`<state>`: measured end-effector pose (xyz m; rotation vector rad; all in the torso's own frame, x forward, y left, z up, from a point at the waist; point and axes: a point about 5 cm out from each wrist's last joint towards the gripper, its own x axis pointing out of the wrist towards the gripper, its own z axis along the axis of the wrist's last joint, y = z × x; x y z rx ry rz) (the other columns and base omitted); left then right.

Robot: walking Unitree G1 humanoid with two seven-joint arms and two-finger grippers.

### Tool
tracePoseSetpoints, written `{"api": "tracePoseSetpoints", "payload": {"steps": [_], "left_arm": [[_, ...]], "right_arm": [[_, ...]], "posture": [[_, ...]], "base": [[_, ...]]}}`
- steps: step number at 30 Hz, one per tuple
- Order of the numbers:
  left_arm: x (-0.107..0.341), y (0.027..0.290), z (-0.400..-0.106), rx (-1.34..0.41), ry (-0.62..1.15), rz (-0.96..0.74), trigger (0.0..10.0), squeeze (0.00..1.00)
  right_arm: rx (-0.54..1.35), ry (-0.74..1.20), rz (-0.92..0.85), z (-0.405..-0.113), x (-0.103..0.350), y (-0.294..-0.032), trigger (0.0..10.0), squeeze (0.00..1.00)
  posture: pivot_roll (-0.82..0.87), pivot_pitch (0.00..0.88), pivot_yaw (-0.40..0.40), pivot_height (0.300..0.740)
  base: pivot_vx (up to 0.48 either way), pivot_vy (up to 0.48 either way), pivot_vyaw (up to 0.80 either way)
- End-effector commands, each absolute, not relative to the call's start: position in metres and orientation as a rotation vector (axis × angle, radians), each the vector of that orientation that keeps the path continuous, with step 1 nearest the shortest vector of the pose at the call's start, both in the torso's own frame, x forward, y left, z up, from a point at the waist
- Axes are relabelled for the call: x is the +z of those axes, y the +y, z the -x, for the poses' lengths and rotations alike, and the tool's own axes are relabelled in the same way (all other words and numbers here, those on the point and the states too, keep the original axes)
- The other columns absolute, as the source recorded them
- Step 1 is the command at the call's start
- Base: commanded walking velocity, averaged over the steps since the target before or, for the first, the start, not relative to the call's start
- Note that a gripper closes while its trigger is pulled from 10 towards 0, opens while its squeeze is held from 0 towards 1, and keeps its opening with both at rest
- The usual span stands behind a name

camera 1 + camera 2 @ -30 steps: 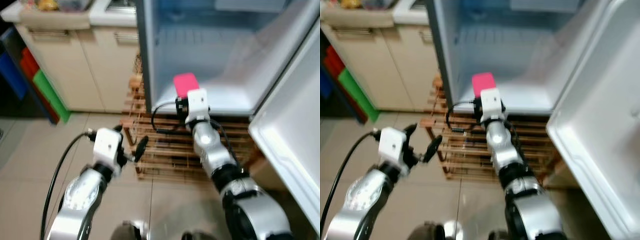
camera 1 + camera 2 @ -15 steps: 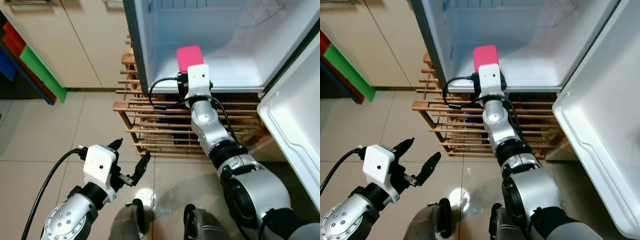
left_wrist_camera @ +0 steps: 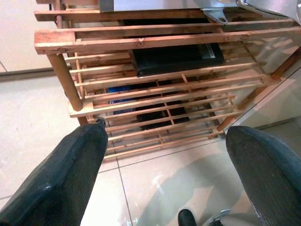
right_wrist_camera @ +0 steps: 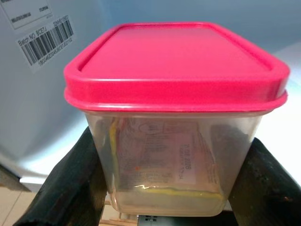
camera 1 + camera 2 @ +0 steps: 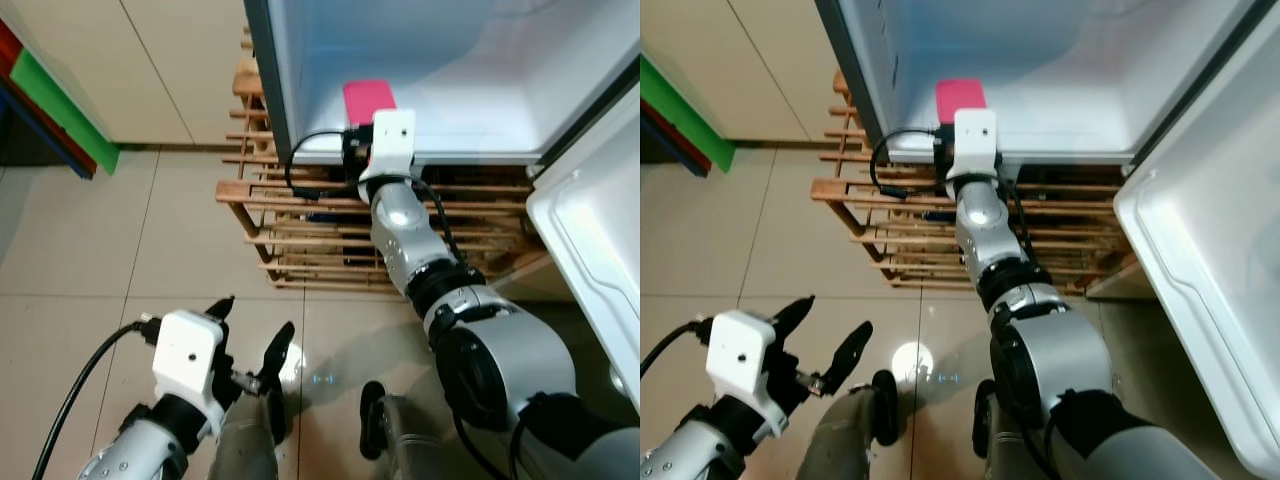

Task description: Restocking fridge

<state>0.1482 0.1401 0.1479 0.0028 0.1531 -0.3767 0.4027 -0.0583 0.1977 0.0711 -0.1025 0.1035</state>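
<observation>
Holding the container [image 4: 176,117] by its two clear side walls, just under the pink lid [image 4: 175,61], your right gripper [image 4: 176,188] has its fingers [image 4: 70,183] closed on it, one on each side. You can judge it as a light, stiff plastic box with smooth walls, so it may slip if the squeeze is weak; the lid could pop off if you press on it. Some paper packets seem to lie inside, so do not tilt it much.

From the head camera, the container sits at 12 o'clock, at the front edge of the open fridge [image 5: 450,80], over its white floor, which looks flat, smooth and bare. Under the fridge stands a wooden slatted rack [image 3: 155,89]. At 3 o'clock the fridge door [image 5: 590,260] stands open. Your left gripper [image 3: 164,174] hangs at 7 o'clock over the tiled floor [image 5: 110,250], fingers wide apart and holding nothing.
</observation>
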Motion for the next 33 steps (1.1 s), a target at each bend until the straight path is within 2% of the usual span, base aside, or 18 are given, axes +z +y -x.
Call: {"api": "tracePoseSetpoints", "payload": {"steps": [1,5,6,7,8,9,21,27,30,31,32,33], "left_arm": [[0.148,0.14,-0.141,-0.368,0.177,-0.002,10.0,0.0],[0.149,0.141,-0.138,-0.356,0.185,-0.002,10.0,0.0],[0.149,0.141,-0.137,-0.356,0.189,0.0,10.0,0.0],[0.149,0.141,-0.136,-0.355,0.191,0.0,10.0,0.0],[0.149,0.141,-0.136,-0.355,0.193,0.001,10.0,0.0],[0.149,0.14,-0.135,-0.356,0.196,0.003,10.0,0.0],[0.147,0.135,-0.142,-0.378,0.191,0.01,10.0,0.0],[0.147,0.132,-0.146,-0.387,0.18,0.01,10.0,0.0],[0.146,0.13,-0.154,-0.394,0.161,0.013,10.0,0.0],[0.146,0.129,-0.156,-0.398,0.155,0.015,10.0,0.0],[0.145,0.128,-0.158,-0.4,0.152,0.017,10.0,0.0],[0.145,0.127,-0.161,-0.406,0.145,0.016,10.0,0.0]], "right_arm": [[0.11,-0.043,-0.084,-0.401,0.187,-0.056,0.0,0.0],[0.108,-0.026,-0.111,-0.403,0.19,-0.057,0.0,0.0],[0.106,-0.023,-0.112,-0.404,0.19,-0.058,0.0,0.16],[0.105,-0.022,-0.112,-0.404,0.19,-0.059,0.0,0.16],[0.104,-0.021,-0.111,-0.404,0.19,-0.059,0.8,1.0],[0.099,-0.016,-0.113,-0.404,0.19,-0.06,10.0,1.0],[0.093,-0.055,-0.112,-0.406,0.2,-0.06,10.0,1.0],[0.094,-0.113,-0.058,-0.409,0.215,-0.06,10.0,1.0],[0.073,-0.205,0.017,-0.412,0.238,-0.06,10.0,1.0],[0.075,-0.218,0.024,-0.412,0.242,-0.059,10.0,0.84],[0.076,-0.223,0.026,-0.412,0.243,-0.058,10.0,0.84],[0.085,-0.23,0.019,-0.412,0.246,-0.057,10.0,0.0]], "posture": [[0.36,0.422,0.009,0.74],[0.37,0.427,0.01,0.74],[0.37,0.43,0.009,0.74],[0.37,0.43,0.01,0.74],[0.37,0.43,0.01,0.74],[0.36,0.43,0.009,0.74],[0.33,0.414,0.002,0.74],[0.33,0.395,-0.006,0.74],[0.3,0.379,-0.018,0.74],[0.29,0.372,-0.019,0.74],[0.29,0.365,-0.021,0.74],[0.28,0.351,-0.024,0.74]], "base": [[0.0,0.0,0.0],[0.0,0.0,0.0],[0.0,0.0,0.0],[0.0,0.0,0.0],[0.0,0.0,0.0],[0.0,0.0,0.0],[0.0,0.0,0.0],[0.0,0.0,0.0],[0.0,0.0,0.0],[0.0,0.0,0.0],[0.0,0.0,0.0],[0.0,0.0,0.0]]}}
